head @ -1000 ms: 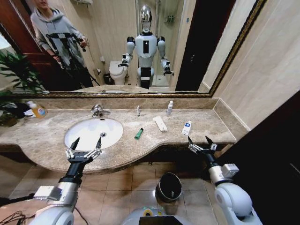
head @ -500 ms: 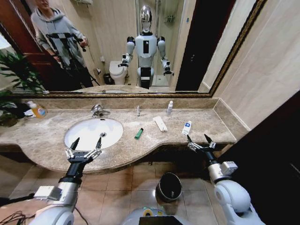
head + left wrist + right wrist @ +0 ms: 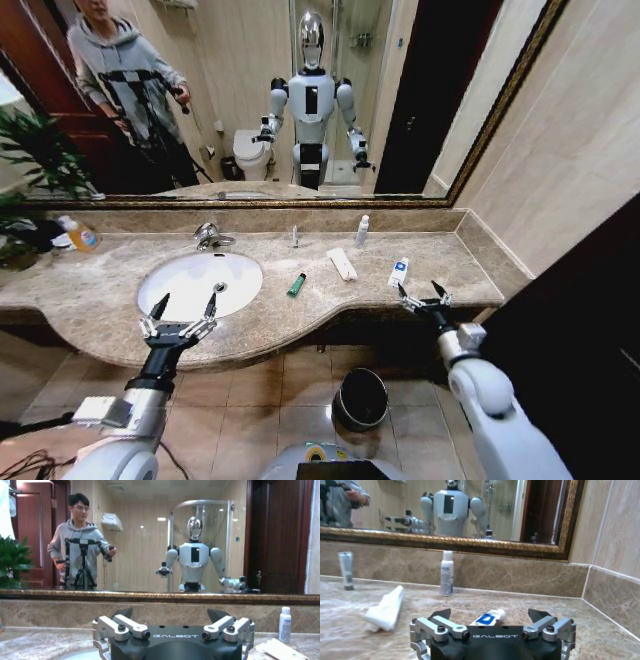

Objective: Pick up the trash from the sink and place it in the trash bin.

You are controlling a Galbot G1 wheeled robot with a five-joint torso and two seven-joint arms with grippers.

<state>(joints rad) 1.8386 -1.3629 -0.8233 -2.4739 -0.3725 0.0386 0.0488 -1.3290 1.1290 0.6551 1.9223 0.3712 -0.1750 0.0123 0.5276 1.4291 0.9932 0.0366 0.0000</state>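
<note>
Right gripper (image 3: 419, 297) fingers spread wide, empty; blue-labelled bottle (image 3: 398, 272) lying at 11 o'clock, just beside, long axis toward the mirror. Left gripper (image 3: 180, 318) open, idle over sink (image 3: 160, 280) rim.

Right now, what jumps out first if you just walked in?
The big gold-framed mirror along the wall, reflecting the white robot. Below it, a white oval sink sits in beige marble, with both open hands hovering at the counter's front: left hand by the sink, right hand near a blue-labelled white bottle.
</note>
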